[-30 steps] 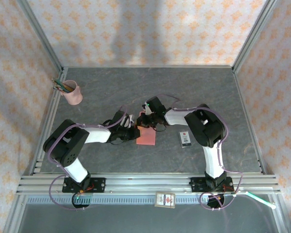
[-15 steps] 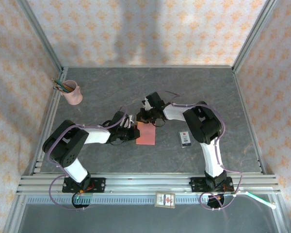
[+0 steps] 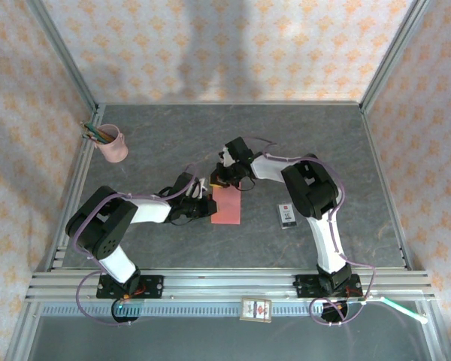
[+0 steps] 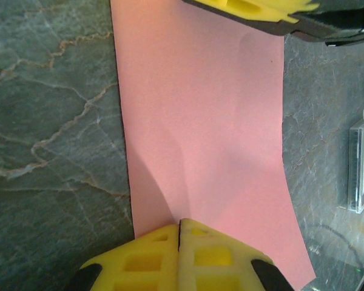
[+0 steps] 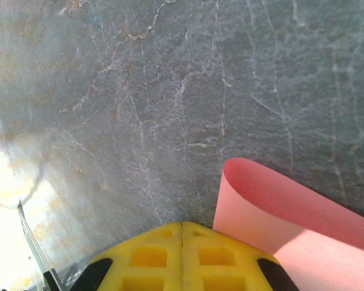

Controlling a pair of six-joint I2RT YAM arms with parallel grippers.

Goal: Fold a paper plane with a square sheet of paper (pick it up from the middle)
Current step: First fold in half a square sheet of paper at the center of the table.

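Here, seen from above, two robot arms reach inward and meet over the square sheet of paper (image 3: 227, 207), a salmon-pink piece lying flat near the middle of the table (image 3: 331, 143).

The left gripper (image 4: 179, 236) has its yellow fingers pressed almost together. Its tip rests on the edge of the paper nearest the left arm, apparently to pin the sheet so it cannot slide.

The right gripper (image 5: 182, 236) is fully closed and empty, sitting at the paper's far edge. Just beside its fingers the paper curls over in a soft, open loop, not yet pressed flat. The closed tip seems placed to hold down or flatten that fold. No pointed plane shape is visible, so the folding looks to be at an early stage.

The tabletop is dark grey with pale marble-like veins. A small white-and-black box (image 3: 288, 215) lies to the right of the paper, apart from it. A pink pencil cup (image 3: 113, 145) stands near the far left corner. Walls (image 3: 233, 45) papered in a pale orange pattern enclose the table, and aluminium rails (image 3: 233, 284) run along its near edge.
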